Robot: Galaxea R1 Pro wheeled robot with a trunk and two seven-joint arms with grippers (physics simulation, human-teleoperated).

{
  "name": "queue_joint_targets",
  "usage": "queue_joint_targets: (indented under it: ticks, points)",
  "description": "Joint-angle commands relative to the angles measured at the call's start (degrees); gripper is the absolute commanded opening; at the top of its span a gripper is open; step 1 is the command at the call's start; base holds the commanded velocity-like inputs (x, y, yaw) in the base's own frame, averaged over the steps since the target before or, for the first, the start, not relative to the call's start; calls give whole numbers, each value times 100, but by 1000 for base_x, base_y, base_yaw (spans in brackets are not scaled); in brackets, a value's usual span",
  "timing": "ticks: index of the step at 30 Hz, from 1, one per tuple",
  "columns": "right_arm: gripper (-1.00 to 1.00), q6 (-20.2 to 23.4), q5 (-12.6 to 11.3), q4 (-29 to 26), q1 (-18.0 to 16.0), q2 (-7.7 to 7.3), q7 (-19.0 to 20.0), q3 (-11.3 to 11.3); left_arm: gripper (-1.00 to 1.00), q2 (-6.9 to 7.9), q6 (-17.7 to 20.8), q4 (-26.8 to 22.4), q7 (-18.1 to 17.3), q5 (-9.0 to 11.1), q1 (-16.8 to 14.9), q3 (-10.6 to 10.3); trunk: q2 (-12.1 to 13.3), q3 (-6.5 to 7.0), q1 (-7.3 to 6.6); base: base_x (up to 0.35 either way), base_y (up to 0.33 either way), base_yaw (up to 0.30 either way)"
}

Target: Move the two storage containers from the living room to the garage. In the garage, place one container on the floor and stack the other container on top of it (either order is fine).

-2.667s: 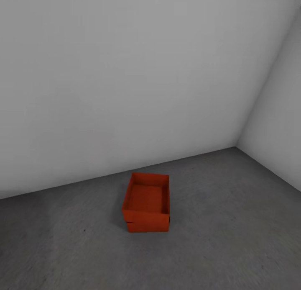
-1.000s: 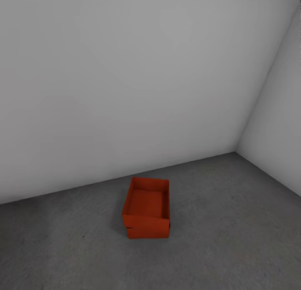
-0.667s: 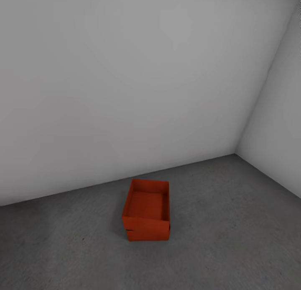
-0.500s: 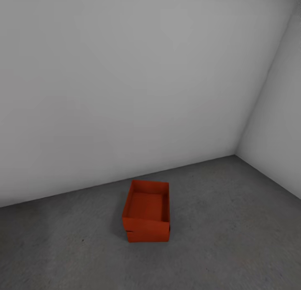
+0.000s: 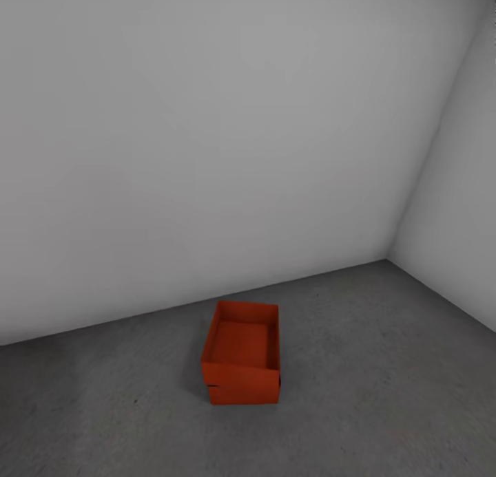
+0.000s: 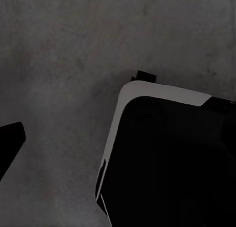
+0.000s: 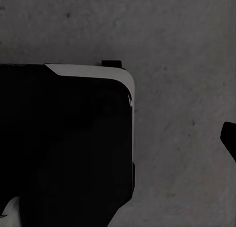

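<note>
Left wrist view: dark concrete floor (image 6: 64, 65) below, plus a black, white-edged corner of the robot's base (image 6: 167, 158). A black tip (image 6: 10, 138) pokes in at the frame edge, probably a fingertip, too little of it to be sure. Can't tell whether the left gripper is spread or closed.

Right wrist view: same story. Floor (image 7: 182, 40), black white-trimmed base corner (image 7: 64, 138), small black tip (image 7: 229, 133) at the edge. Right gripper state: can't tell either.

Head view, near to far: rough grey floor (image 5: 386, 394) across the foreground. At about 6 o'clock from frame centre sit the two storage containers, stacked. The lower container (image 5: 244, 396) rests on the concrete; only a thin band of its front wall shows. The upper container (image 5: 242, 346) sits on it, open side up, inside bare. Upper one is slightly skewed against the lower; the front-left corners don't line up and a small dark gap shows there. Stack stands free, near the back wall but not touching it.

Beyond: plain grey back wall (image 5: 207, 133). Side wall (image 5: 461, 215) at 3 o'clock, meeting it in a corner well apart from the stack.
</note>
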Motion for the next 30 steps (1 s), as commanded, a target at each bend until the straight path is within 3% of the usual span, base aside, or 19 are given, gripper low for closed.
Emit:
queue_joint_targets:
  ticks: [1, 30]
  points:
    - [100, -34, 5, 19, -8, 1, -21, 5, 100, 1, -13, -12, 15, 40, -2, -49, -6, 2, 1, 0, 0, 0]
    - [100, -34, 5, 19, -8, 10, -21, 5, 100, 4, -18, -40, 15, 34, 0, -53, -6, 272, 1, 0, 0, 0]
